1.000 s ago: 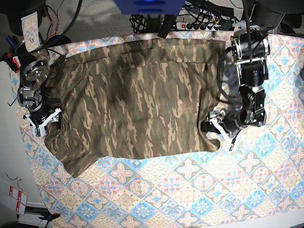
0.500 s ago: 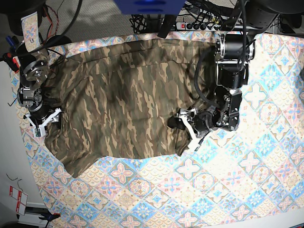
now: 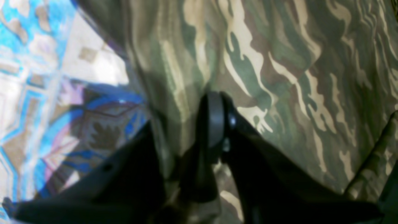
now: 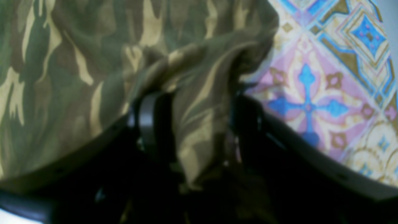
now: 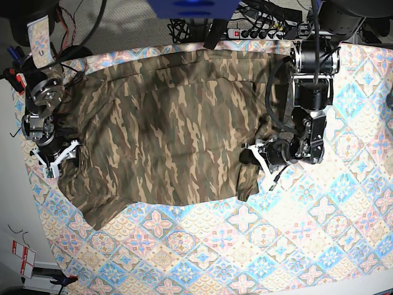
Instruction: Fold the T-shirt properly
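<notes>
The camouflage T-shirt (image 5: 166, 129) lies spread on the tile-patterned cloth (image 5: 276, 246). Its right edge is folded inward and bunched near my left gripper (image 5: 250, 153). In the left wrist view my left gripper (image 3: 199, 124) is closing on a fold of the shirt (image 3: 295, 77), with the cloth (image 3: 46, 77) to the left. My right gripper (image 5: 56, 158) sits at the shirt's left edge. In the right wrist view a bunch of shirt fabric (image 4: 62, 62) lies between its open fingers (image 4: 152, 124).
A power strip (image 5: 264, 31) and cables lie beyond the table's left edge. A blue object (image 5: 193, 7) hangs at the top centre. The table's left edge runs close behind my right arm. Bare patterned cloth (image 4: 326, 77) fills the front and right.
My left gripper dragged the shirt's right edge inward to the left, then came back a little to the right, and is now closing on it. The right arm has not moved.
</notes>
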Tool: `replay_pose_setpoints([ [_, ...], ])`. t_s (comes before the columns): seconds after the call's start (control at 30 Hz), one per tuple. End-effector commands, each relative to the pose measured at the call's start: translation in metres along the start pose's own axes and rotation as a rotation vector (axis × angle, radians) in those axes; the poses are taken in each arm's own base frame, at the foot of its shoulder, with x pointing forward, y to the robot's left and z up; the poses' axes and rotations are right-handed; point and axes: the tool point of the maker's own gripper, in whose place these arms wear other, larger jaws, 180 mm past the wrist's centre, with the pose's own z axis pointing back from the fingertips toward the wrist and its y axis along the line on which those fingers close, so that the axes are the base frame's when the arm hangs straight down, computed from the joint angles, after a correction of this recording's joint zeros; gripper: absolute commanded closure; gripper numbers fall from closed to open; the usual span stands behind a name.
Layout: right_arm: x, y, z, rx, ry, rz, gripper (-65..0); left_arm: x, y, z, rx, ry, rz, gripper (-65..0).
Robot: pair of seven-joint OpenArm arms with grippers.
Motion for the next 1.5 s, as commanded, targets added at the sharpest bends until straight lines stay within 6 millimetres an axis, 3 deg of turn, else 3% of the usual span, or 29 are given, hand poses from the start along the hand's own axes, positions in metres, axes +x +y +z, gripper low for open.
replay_pose_setpoints([
  [0.0, 0.007, -0.020, 0.004, -0.053, 0.014, 0.034, -33.4, 0.008, 0.003, 0.004, 0.010, 0.003, -0.026, -10.9],
  [0.13, 0.030, -0.045, 0.012, -0.130, -0.069, -0.014, -33.7, -0.005, 0.004, 0.003, 0.017, 0.030, -0.026, -10.9],
  [0.43, 0.032, -0.048, 0.013, -0.134, -0.076, -0.022, -32.7, -0.014, 0.012, 0.004, 0.053, 0.074, -0.058, -10.7],
  [0.5, 0.033, -0.047, 0.013, -0.132, -0.080, -0.021, -28.0, -0.013, 0.012, 0.004, 0.053, 0.073, -0.059, -10.4],
  [0.63, 0.034, -0.046, 0.012, -0.134, -0.082, -0.021, -2.9, 0.000, 0.008, 0.007, 0.058, 0.046, -0.094, -8.9],
  [0.67, 0.036, -0.047, 0.012, -0.134, -0.084, -0.021, 0.0, 0.002, 0.006, 0.008, 0.058, 0.037, -0.104, -8.5],
  [0.9, 0.042, -0.051, 0.014, -0.145, -0.105, -0.019, -1.0, 0.027, -0.007, 0.035, 0.117, 0.000, -0.251, -8.2],
  [1.0, 0.058, -0.051, 0.017, -0.146, -0.203, -0.014, -1.0, 0.037, -0.012, 0.049, 0.149, -0.010, -0.309, -8.2],
  [1.13, 0.049, -0.051, 0.022, -0.151, -0.219, -0.006, -0.9, 0.047, -0.014, 0.061, 0.184, -0.005, -0.358, -8.2],
  [1.3, 0.037, -0.074, 0.045, -0.248, -0.261, -0.016, -0.9, 0.054, -0.001, 0.082, 0.240, -0.025, -0.384, -8.2],
  [1.47, 0.042, -0.061, 0.072, -0.181, -0.425, -0.091, -0.9, 0.059, 0.012, 0.103, 0.294, -0.023, -0.427, -8.2],
])
